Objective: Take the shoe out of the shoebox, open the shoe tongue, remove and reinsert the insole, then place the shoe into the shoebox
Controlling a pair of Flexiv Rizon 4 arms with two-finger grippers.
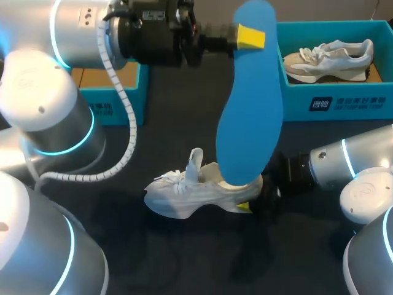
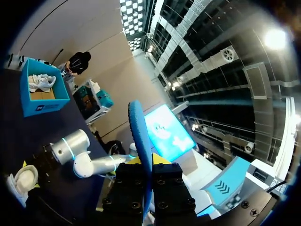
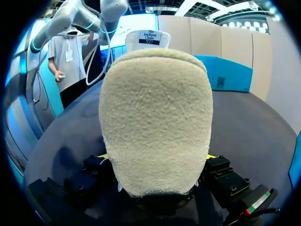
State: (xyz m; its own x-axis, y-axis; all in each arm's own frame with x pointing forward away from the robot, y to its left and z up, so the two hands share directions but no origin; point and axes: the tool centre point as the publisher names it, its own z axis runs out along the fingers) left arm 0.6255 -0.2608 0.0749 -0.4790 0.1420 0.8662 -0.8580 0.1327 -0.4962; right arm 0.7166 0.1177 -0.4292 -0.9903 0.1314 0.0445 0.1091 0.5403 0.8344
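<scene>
Blue insole (image 1: 249,104) hangs at the head view's upper centre, its top pinched tight in the left jaws. Mid-desk (image 1: 178,123), the right jaws clamp the shoe (image 1: 184,193) by its heel, apparently steadying it for reinsertion. Shoebox (image 1: 295,101) stands upper right.

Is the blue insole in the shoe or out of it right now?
Out. The left gripper holds the blue insole up in the air, above the white shoe that the right gripper grips.
</scene>
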